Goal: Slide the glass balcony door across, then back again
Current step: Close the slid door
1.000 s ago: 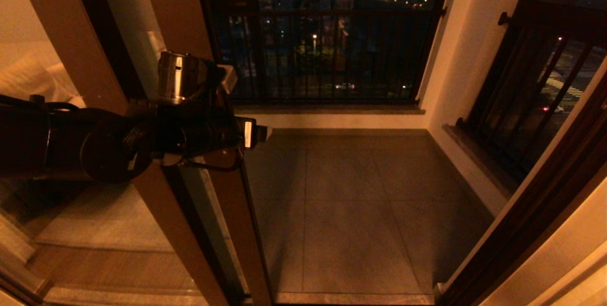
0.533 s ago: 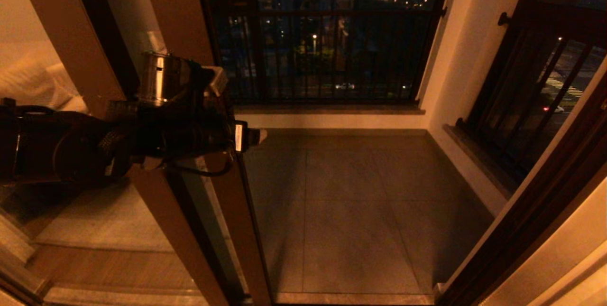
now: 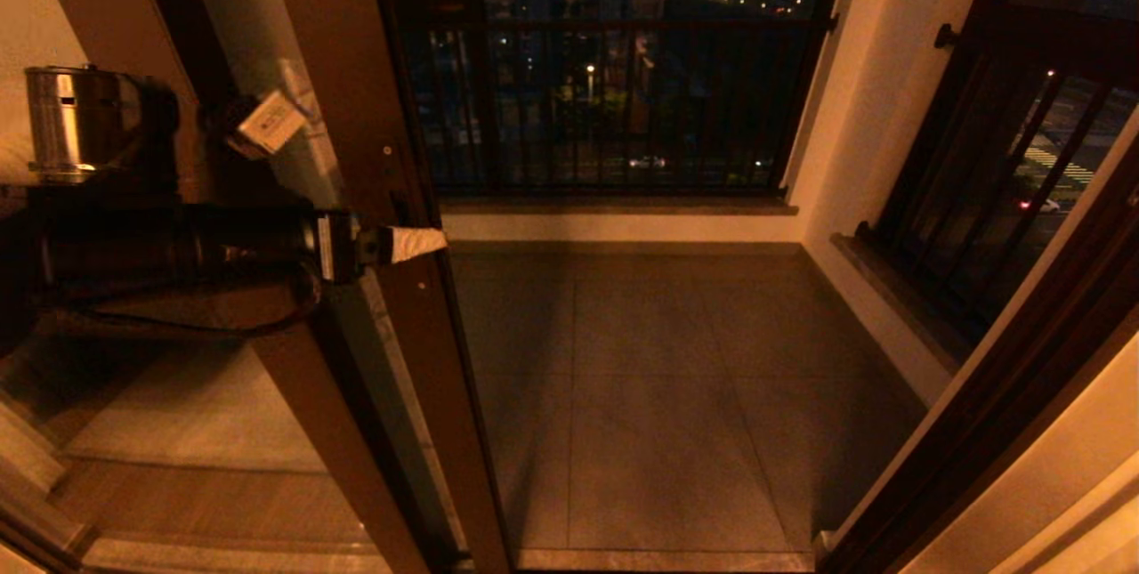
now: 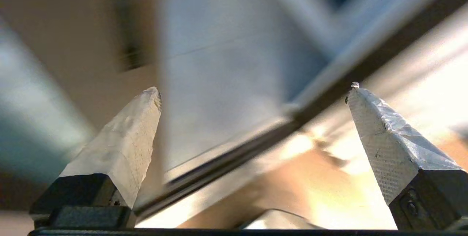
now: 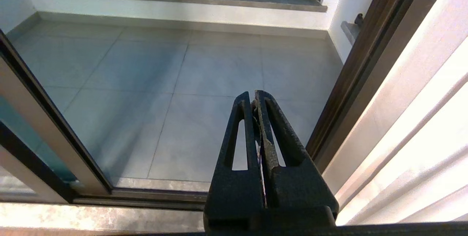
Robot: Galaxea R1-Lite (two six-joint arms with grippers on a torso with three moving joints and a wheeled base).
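Observation:
The glass balcony door (image 3: 356,93) stands at the left of the doorway, with a dark reddish-brown stile and a pale glass pane beside it. My left gripper (image 3: 347,184) reaches in from the left at mid-height and is open wide. One white fingertip (image 3: 416,243) lies across the stile's front. In the left wrist view the left gripper (image 4: 253,91) holds nothing, and a blurred stile with a dark handle slot (image 4: 128,45) runs past one finger. The right gripper (image 5: 255,98) is shut and empty, well above the floor.
Beyond the doorway lies the grey tiled balcony floor (image 3: 658,378). Black-barred windows (image 3: 614,84) close the far side and the right side. The dark door frame (image 3: 1005,378) rises on the right, and the floor track (image 5: 146,195) runs along the threshold.
My left arm has drawn back to the left, so its fingertip now rests on the stile instead of past its edge. The door has barely shifted.

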